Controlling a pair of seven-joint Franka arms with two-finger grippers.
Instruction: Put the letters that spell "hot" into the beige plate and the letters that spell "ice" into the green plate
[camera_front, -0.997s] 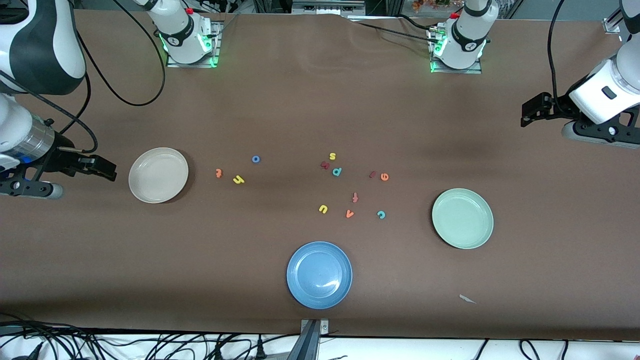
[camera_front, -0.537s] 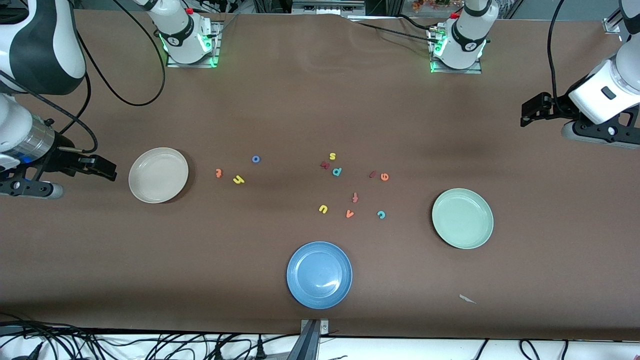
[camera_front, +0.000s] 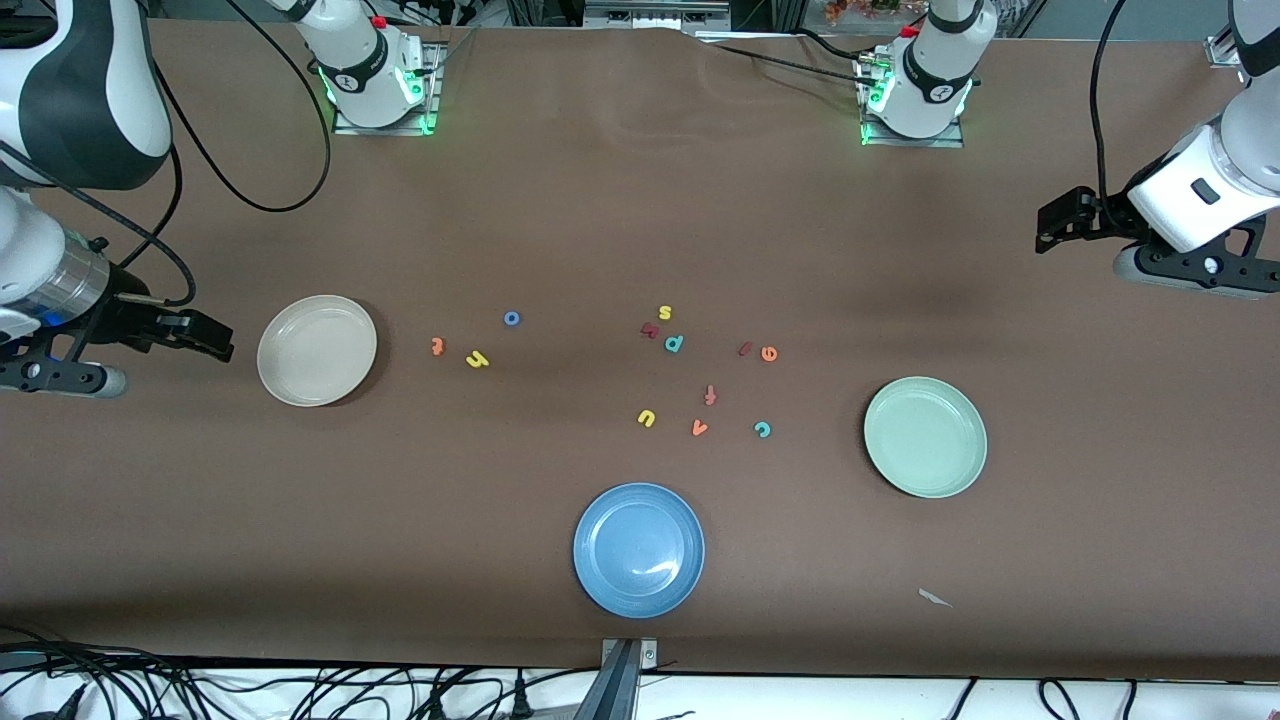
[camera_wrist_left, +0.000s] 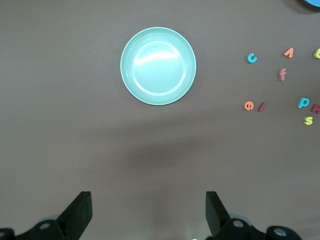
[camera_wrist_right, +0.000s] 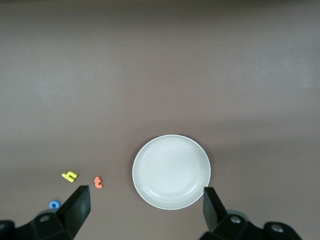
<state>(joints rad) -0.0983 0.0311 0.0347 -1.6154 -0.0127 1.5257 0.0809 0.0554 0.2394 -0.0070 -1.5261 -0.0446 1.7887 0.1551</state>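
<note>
Both pincers hang open and empty at the frame's edges: the right pincer (camera_front: 215, 340) at mid-left by the beige plate (camera_front: 317, 350), nearest "h" (camera_front: 478, 359), the left pincer (camera_front: 1050, 222) upper right, above the green plate (camera_front: 925, 437) and "c" (camera_front: 762, 429).

Setting: robotics laboratory test bench. We record two arm bases (camera_front: 375, 75) (camera_front: 915, 90) bolted on metal mounting plates along the top of the frame, each ringed with green status lights. We note a brown table covering (camera_front: 600, 200) spread smooth across the whole work surface, black cables (camera_front: 250, 190) looping over it at upper left, and a tangle of further cables (camera_front: 300, 690) along the white bottom edge. A metal bracket (camera_front: 628, 660) sits at bottom centre.
</note>
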